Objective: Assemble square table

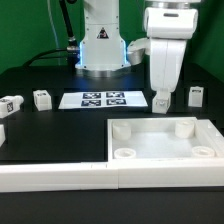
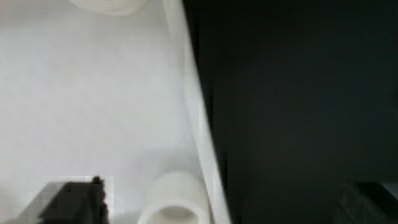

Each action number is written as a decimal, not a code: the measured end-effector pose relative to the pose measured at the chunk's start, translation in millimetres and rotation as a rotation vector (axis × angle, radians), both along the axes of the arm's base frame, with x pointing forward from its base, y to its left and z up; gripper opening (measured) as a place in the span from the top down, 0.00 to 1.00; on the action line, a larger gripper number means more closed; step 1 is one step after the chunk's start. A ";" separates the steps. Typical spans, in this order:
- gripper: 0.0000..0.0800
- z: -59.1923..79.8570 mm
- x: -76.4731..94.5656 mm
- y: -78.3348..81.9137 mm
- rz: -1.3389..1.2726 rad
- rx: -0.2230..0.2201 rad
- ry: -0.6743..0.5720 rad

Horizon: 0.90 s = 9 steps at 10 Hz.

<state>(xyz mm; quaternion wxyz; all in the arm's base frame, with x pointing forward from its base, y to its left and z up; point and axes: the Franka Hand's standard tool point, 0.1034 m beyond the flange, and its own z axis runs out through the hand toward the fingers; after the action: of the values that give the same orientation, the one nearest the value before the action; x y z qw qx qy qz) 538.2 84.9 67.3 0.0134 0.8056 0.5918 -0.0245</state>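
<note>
Up front the square table top (image 1: pixel 165 142) lies socket side up on the black counter (image 1: pixel 40 135), behind it the marker board (image 1: pixel 104 99) and scattered legs (image 1: pixel 41 98), while the pincer (image 1: pixel 162 98) hangs spread wide, holding nothing, over the far rim.

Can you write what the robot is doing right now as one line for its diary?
stage: before pickup | hand: open, holding nothing, above table top | legs: loose on table

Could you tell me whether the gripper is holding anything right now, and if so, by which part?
Nothing is held. The gripper is open and empty, hanging above the far edge of the table top.
</note>
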 end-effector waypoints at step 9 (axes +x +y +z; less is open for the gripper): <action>0.19 12.3 -27.0 51.2 -0.743 -0.018 0.000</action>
<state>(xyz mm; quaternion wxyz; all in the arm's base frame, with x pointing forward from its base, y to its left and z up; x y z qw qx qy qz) 511.2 136.1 79.7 0.0110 0.9653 0.2589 -0.0328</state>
